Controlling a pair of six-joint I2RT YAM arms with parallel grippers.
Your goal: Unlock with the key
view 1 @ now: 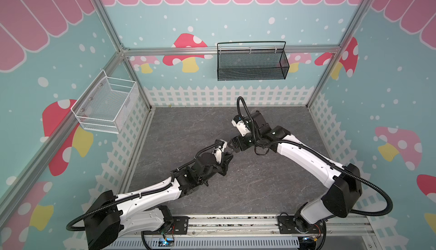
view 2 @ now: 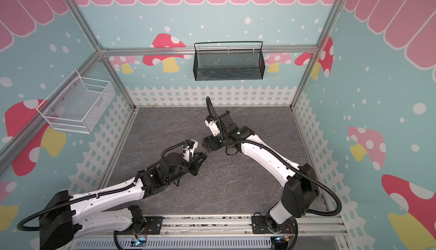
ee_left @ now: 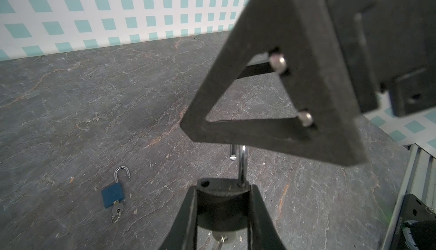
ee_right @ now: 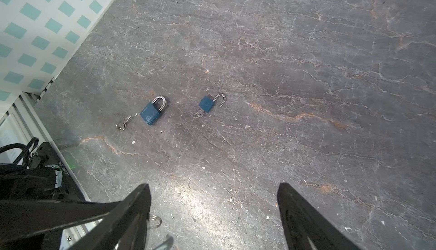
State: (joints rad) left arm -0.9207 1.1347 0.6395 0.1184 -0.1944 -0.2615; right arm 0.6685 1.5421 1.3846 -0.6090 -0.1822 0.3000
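Three padlocks noted. The left gripper [ee_left: 224, 188] has its fingers clamped on the body of the dark padlock [ee_left: 221, 204]. Its shackle [ee_left: 243, 163] is raised with one leg free, and its key [ee_left: 221, 238] is seated underneath. The right gripper [ee_right: 213, 189] has its fingers spread wide and empty, near that shackle. The small blue padlock [ee_right: 207, 104] lies open on the surface [ee_right: 306, 71]. The large blue padlock [ee_right: 151, 115] lies shut, its loose key [ee_right: 122, 123] just beside its base, blade end slanting toward the body. Judgement: the held lock looks done. The loose key lies ahead of the free right fingers, the arm better placed to take it.
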